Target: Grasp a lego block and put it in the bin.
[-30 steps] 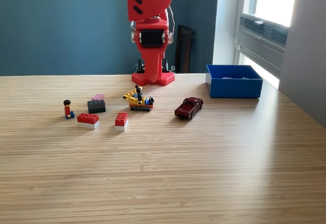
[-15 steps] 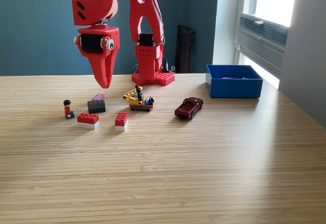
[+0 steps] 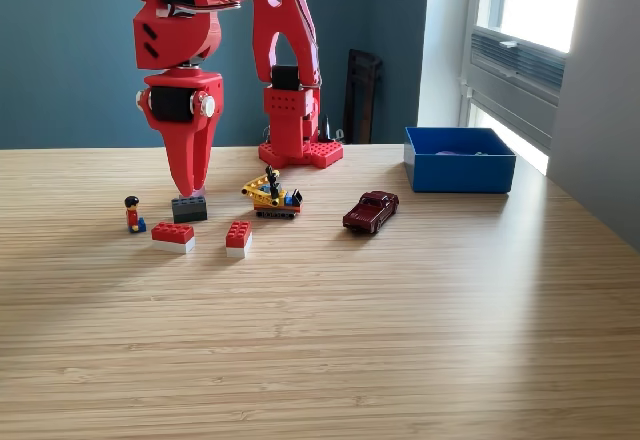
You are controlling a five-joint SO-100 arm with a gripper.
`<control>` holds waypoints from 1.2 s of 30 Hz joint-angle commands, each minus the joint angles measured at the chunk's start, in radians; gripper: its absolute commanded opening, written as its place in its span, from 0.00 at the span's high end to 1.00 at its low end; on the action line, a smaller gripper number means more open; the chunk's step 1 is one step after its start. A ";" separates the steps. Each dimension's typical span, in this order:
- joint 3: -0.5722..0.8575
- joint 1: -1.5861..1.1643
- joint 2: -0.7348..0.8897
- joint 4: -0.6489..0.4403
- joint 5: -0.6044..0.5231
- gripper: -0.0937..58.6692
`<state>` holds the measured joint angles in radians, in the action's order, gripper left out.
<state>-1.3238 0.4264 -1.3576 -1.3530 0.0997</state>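
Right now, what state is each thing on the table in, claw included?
claw: pointing down over the dark grey block, tips slightly apart; no block visibly held
dark grey block: on the table, under the claw
two red-and-white blocks: lying flat, untouched
minifigure: upright
yellow vehicle: on the table
toy car: on its wheels
bin: open-topped, no block visible inside

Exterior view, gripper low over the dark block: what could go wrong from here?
1. The gripper tips hang right over the dark block, with a pink piece just behind; it may catch both or knock one away.
2. The figure and red blocks lie close by and could be nudged.
3. The bin sits far to the view's right; a weak grip may drop the block on the way.
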 commanded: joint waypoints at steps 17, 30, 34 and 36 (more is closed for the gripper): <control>0.060 -0.035 -0.009 0.005 -0.002 0.62; 0.155 0.087 0.163 0.006 0.091 0.67; 0.173 0.103 0.190 0.006 0.104 0.68; 0.173 0.106 0.201 0.008 0.107 0.68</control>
<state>-1.2164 0.5231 -1.1413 -1.3530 0.2010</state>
